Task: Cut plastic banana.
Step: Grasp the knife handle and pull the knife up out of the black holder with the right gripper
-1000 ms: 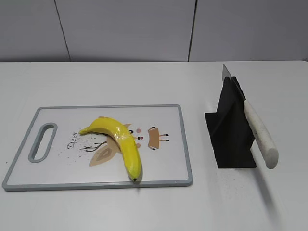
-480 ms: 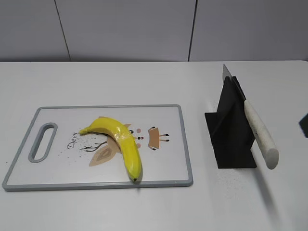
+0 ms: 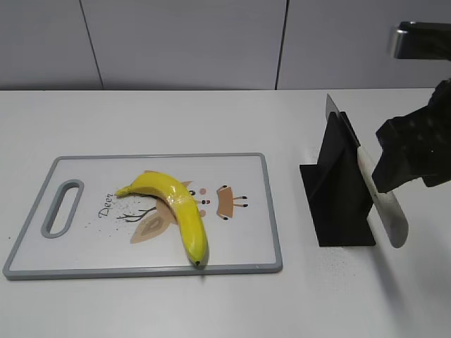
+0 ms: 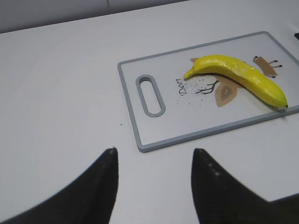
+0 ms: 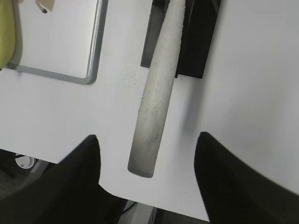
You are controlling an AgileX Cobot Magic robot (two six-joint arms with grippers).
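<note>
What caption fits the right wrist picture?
Open right pincer poised around the knife handle leaning from its black stand.

The right tool (image 3: 416,151) has come in from the right edge, jaws apart, seemingly above the knife handle (image 3: 384,201).

Knife (image 3: 380,193) handle partly hidden behind right pincer (image 3: 412,151), seemingly.

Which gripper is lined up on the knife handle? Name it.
The right gripper: its open fingers straddle the pale knife handle at the black stand. The left gripper hangs over bare table.
</note>
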